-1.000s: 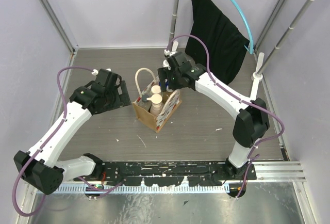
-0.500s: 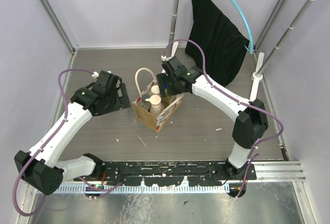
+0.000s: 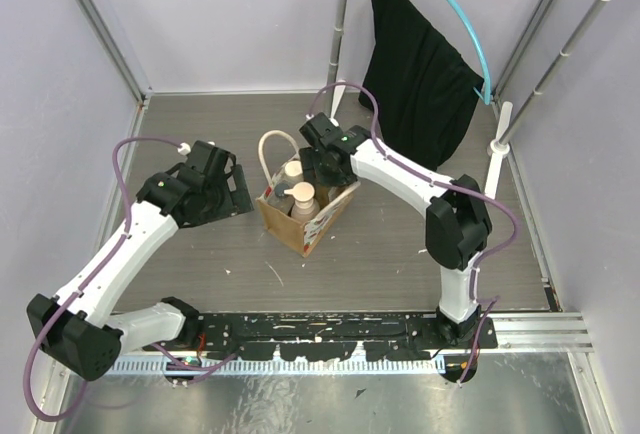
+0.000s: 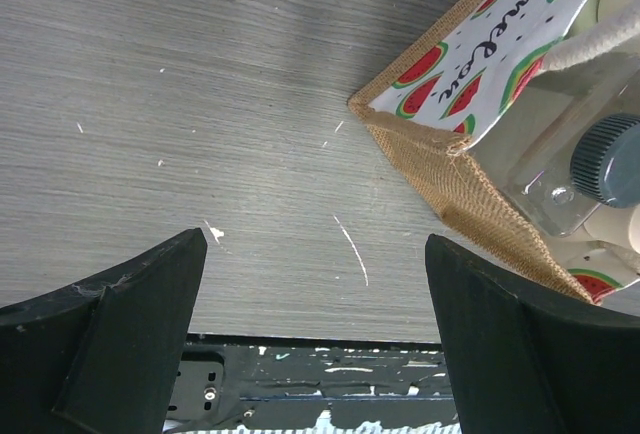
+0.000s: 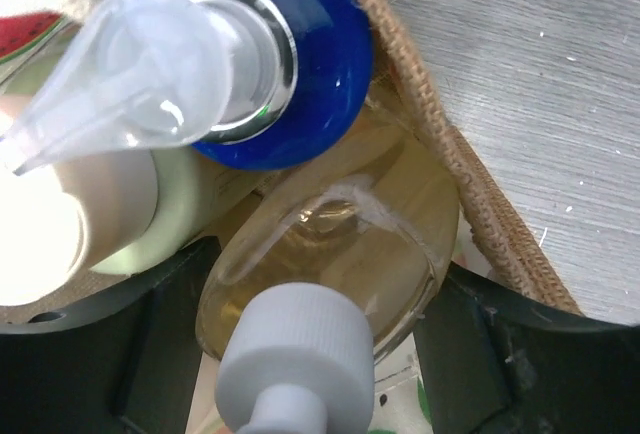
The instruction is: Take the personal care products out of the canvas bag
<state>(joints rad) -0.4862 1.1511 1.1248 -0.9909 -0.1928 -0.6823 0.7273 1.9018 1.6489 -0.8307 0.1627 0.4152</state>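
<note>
Grey, wood-grained and flecked with white scuffs, the bench (image 3: 400,244) carries everything here. At its far right a black cloth (image 3: 420,74) hangs from a teal hanger (image 3: 470,29) on a rail.

The canvas bag (image 3: 283,226) stands upright near the middle of the bench, its mouth open, one cream rope handle (image 3: 272,149) arching over its far-left side. The left wrist view shows a near corner of the woven bag and a white panel printed with red watermelon slices (image 4: 470,74).

The left end effector (image 3: 240,189) hangs just left of the bag, apart from it, its jaws spread wide with nothing between them.

The right end effector (image 3: 315,169) reaches down into the bag's mouth. Its jaws stand on either side of the clear amber bottle (image 5: 340,254) with the white top (image 5: 295,354), close against its sides. Whether they press on it cannot be told.

All the personal care products sit inside the bag. Beside the amber bottle, a blue bottle with a silver collar (image 5: 300,84) and a clear pump head (image 5: 130,64) leans on the woven wall. A cream bottle (image 5: 110,214) is just beside both.
</note>
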